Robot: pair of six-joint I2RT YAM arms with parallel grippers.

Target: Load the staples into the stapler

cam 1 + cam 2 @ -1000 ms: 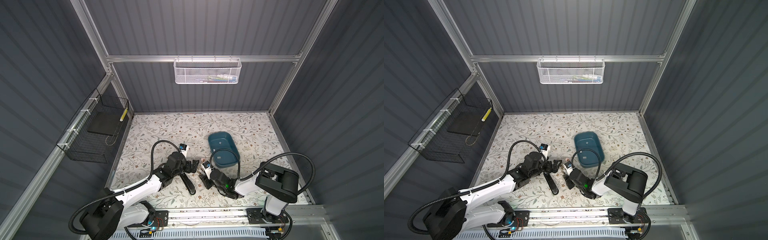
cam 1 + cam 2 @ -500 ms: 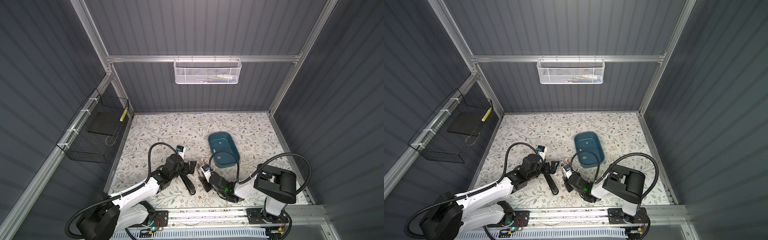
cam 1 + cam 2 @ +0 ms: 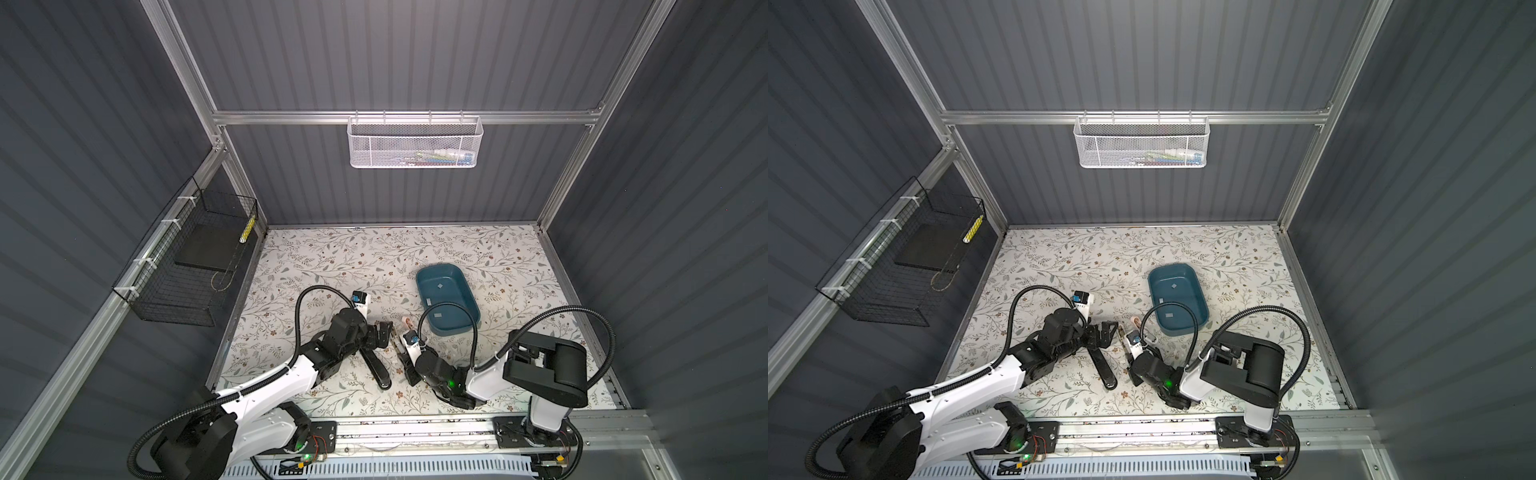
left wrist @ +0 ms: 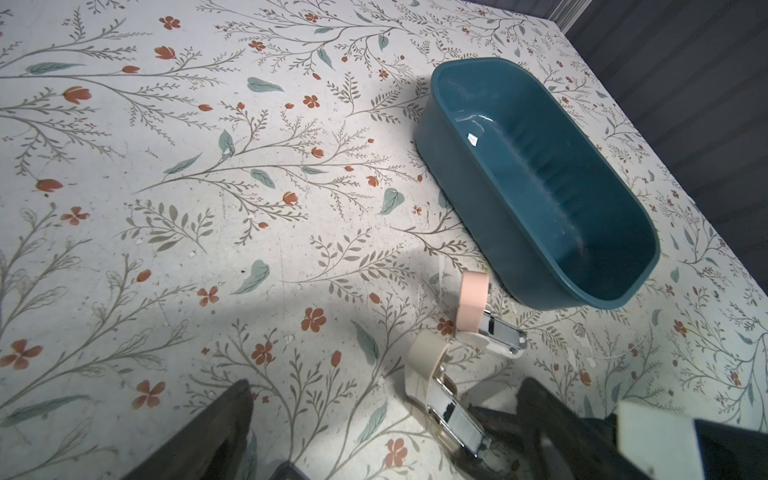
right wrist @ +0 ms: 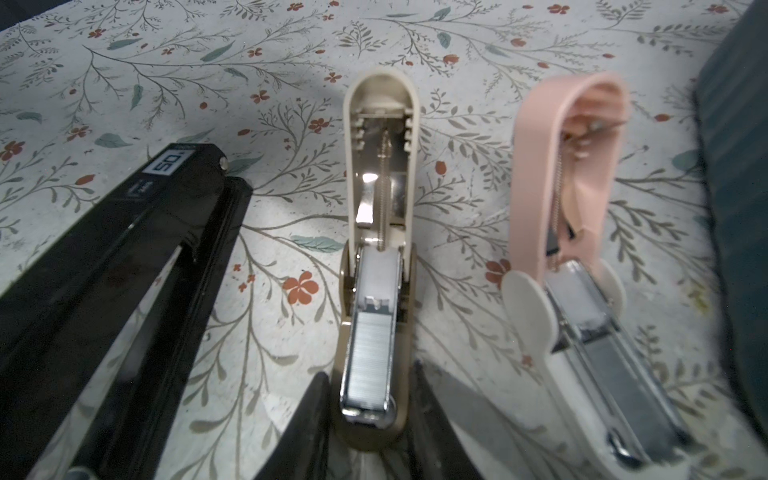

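Three opened staplers lie side by side. The beige stapler (image 5: 376, 291) has a silver strip of staples (image 5: 370, 353) in its channel, with its lid tipped back. My right gripper (image 5: 370, 432) is shut on the front of its base, a finger (image 5: 307, 428) against each side; in both top views this gripper (image 3: 405, 357) (image 3: 1128, 353) sits just in front of the stapler (image 3: 398, 338). My left gripper (image 4: 382, 436) (image 3: 384, 332) stands wide open beside the beige stapler (image 4: 440, 395) and holds nothing. No staples are visible in the teal tray (image 3: 455, 305).
A long black stapler (image 5: 137, 257) (image 3: 376, 368) lies open to the left of the beige one, and a pink stapler (image 5: 573, 216) (image 4: 471, 297) to its right, next to the teal tray (image 4: 540, 187). A white mesh basket (image 3: 415, 143) hangs on the back wall, a black wire basket (image 3: 187, 270) on the left wall.
My right gripper's jaws have narrowed onto the beige stapler's base, and its wrist has shifted slightly toward the table's front. The left gripper has stayed wide open and barely moved.
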